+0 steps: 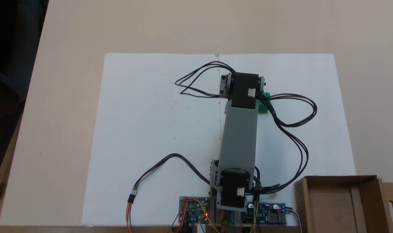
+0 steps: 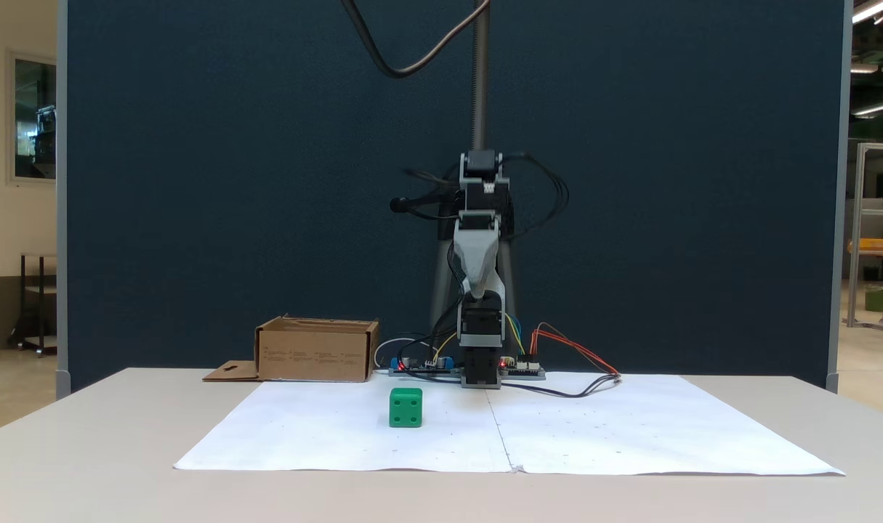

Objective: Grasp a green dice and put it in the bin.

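The green dice (image 2: 405, 407) rests on the white paper, well in front of the arm's base and to its left in the fixed view from the front. From above, the green dice (image 1: 264, 103) peeks out to the right of the arm's far joint, partly covered by it and by cables. My gripper (image 2: 474, 290) hangs pointing down, high above the table and right of the dice. I see a single grey tapered tip, so its state is unclear. The bin (image 2: 317, 350), a brown cardboard box, stands at the back left. In the fixed view from above, the bin (image 1: 361, 181) is at the bottom right.
Two white paper sheets (image 1: 151, 129) cover the middle of the beige table (image 1: 70, 97). Circuit boards (image 1: 196, 208) with lit red LEDs flank the base. Black cable loops (image 1: 296, 110) lie on the paper right of the arm. A dark blue partition (image 2: 194, 181) stands behind.
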